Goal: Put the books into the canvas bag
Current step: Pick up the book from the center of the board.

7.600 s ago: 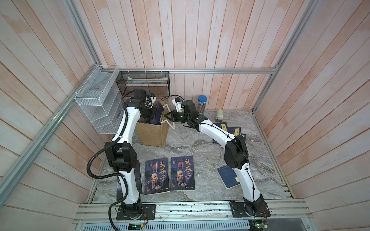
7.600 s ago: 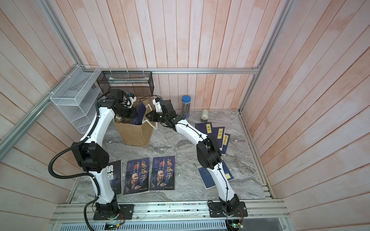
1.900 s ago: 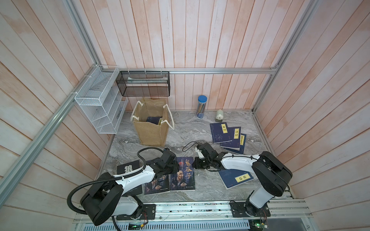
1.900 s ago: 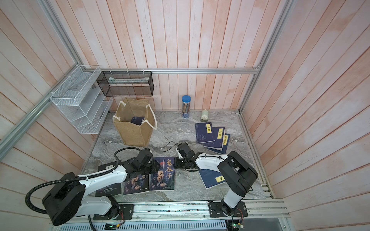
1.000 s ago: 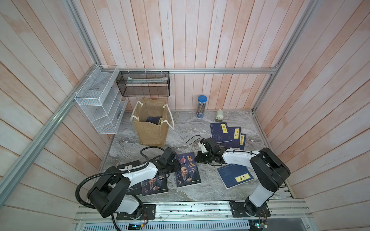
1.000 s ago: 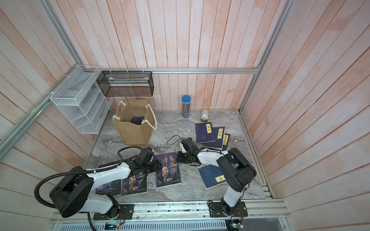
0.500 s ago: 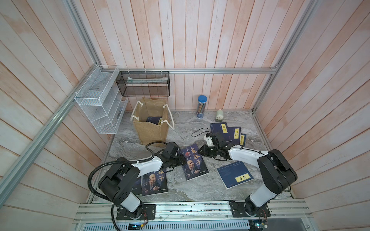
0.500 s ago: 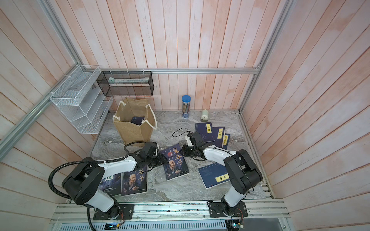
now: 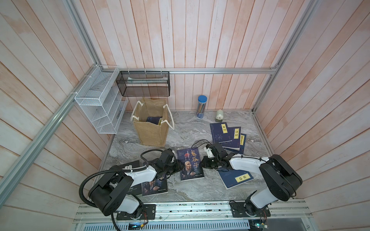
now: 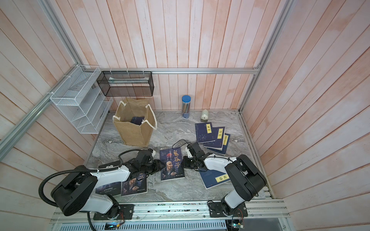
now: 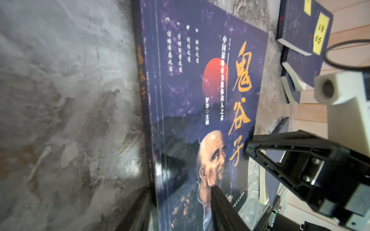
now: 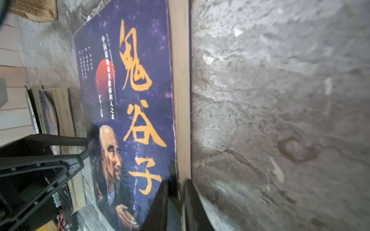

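Observation:
A dark book with an old-man portrait cover (image 9: 190, 164) (image 10: 172, 164) sits mid-table between both arms. My left gripper (image 9: 176, 166) (image 11: 180, 192) is part open at its spine edge, one finger on the cover (image 11: 226, 212) and the other under the spine. My right gripper (image 9: 204, 164) (image 12: 177, 182) is shut on its page edge. The tan canvas bag (image 9: 152, 132) (image 10: 136, 132) stands open behind, with a navy book (image 9: 154, 120) inside. Other books lie flat: three navy ones (image 9: 228, 136), a single navy one (image 9: 238, 178), a second portrait book (image 9: 154, 185) and a black one (image 9: 130, 166).
A white wire rack (image 9: 100, 108) and a black mesh basket (image 9: 144, 84) hang on the walls by the bag. A blue-capped pencil tube (image 9: 201, 107) and a small pale sharpener (image 9: 219, 115) stand at the back wall. The right arm reaches over the single navy book.
Over the last second both grippers have moved the portrait book a little away from the front edge toward the bag. It swung to a tilt and now lies straighter.

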Robot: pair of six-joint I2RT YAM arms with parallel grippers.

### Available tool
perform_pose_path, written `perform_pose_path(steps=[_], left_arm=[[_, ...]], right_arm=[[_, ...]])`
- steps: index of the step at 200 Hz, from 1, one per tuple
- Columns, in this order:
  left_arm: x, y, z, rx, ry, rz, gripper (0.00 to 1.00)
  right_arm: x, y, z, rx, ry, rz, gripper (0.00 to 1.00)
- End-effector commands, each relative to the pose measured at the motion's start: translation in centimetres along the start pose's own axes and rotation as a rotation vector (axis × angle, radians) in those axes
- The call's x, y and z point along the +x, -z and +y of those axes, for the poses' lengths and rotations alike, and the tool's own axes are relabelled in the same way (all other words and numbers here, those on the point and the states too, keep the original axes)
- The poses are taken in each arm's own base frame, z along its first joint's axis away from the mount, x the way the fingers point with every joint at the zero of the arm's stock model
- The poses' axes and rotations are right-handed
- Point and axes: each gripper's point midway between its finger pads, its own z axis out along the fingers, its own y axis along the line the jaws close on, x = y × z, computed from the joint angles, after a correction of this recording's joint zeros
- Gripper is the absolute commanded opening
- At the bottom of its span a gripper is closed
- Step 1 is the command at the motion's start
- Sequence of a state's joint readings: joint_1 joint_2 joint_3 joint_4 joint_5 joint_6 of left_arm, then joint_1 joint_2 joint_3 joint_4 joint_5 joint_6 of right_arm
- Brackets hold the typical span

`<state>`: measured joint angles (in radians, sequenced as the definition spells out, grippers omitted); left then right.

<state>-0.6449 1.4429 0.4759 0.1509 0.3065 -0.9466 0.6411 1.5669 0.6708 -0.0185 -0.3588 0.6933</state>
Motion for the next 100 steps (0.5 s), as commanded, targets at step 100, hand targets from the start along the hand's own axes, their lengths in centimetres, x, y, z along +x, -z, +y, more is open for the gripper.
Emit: perform_pose_path(steps=[100], left_arm=[[-0.7,3.1,-8.0,0.32,0.02,0.0,0.43]], right_arm=[[2.3,-0.7,-0.4,-0.001,0.0,0.029,0.09]])
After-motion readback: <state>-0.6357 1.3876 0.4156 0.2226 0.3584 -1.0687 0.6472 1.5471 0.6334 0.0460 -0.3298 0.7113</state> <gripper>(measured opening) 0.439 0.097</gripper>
